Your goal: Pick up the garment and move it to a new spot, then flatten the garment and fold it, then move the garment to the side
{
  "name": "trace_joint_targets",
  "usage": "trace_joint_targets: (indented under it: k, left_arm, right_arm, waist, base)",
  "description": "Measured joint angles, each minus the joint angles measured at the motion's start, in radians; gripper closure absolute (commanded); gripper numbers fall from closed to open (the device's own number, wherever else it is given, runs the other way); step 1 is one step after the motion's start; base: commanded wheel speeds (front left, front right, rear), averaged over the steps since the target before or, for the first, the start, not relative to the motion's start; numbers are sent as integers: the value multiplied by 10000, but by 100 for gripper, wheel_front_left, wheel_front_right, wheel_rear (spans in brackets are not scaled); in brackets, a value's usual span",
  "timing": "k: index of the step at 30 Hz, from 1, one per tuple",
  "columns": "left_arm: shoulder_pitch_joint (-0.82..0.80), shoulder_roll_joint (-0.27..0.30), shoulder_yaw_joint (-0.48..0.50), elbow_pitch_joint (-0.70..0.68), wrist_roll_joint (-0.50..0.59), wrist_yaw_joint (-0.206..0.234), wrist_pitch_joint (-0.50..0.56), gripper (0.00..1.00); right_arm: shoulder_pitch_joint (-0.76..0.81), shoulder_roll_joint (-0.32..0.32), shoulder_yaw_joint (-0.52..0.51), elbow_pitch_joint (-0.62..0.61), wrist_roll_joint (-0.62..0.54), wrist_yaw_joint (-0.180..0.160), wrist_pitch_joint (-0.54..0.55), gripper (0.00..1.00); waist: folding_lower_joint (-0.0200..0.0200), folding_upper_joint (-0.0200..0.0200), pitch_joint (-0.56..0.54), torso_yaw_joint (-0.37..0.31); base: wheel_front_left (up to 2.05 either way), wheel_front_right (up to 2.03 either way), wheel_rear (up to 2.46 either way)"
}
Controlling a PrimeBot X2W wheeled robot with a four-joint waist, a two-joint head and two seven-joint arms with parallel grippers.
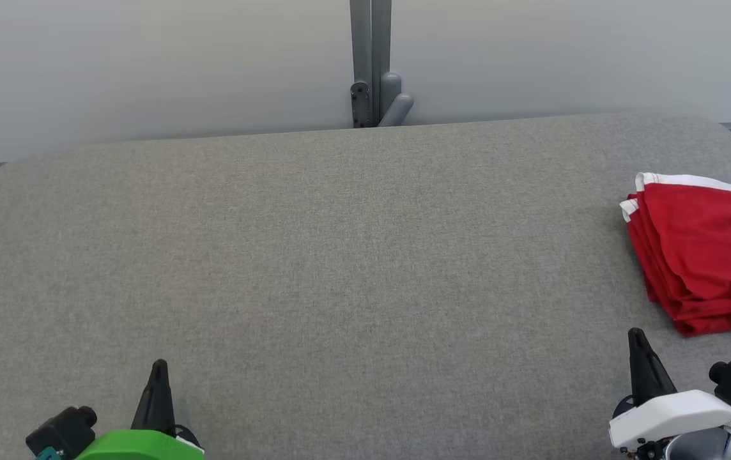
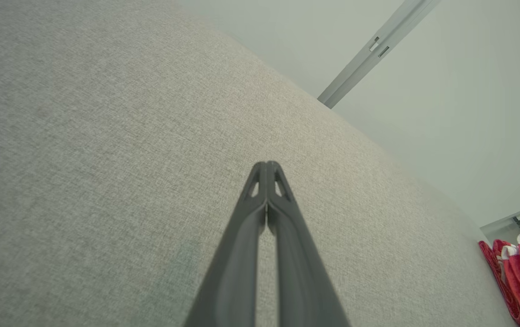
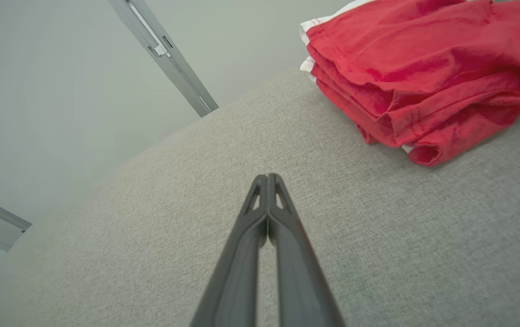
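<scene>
Grey woven fabric (image 1: 340, 255) covers the wide surface before you, with a pale wall (image 1: 148, 64) and a grey post (image 1: 370, 64) behind it. At lower left, your left gripper (image 1: 160, 365) sits over bare cloth, fingers pressed together, holding nothing. At lower right, your right gripper (image 1: 636, 333) is likewise closed and empty. Just beyond it, at the far right edge, lies the folded red garment (image 1: 704, 255) with white trim.

Shows the right gripper (image 3: 267, 177) with tips pressed together, nothing between them, over a grey fabric surface (image 3: 151, 236). Shows the folded red garment (image 3: 423, 68) beyond the fingertips to their right, apart, and a grey post (image 3: 169, 59) beyond to their left.
</scene>
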Motion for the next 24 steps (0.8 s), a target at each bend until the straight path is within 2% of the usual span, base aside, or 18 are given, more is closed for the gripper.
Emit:
trace_joint_targets:
  k: [24]
  left_arm:
    - [-418,2,322,-251,-3035,-48,844,100]
  right_arm:
    - [-431,-12,-42,-35,3593,-2,817,100]
  waist:
    - [0,0,-9,-17]
  base:
    - [0,0,0]
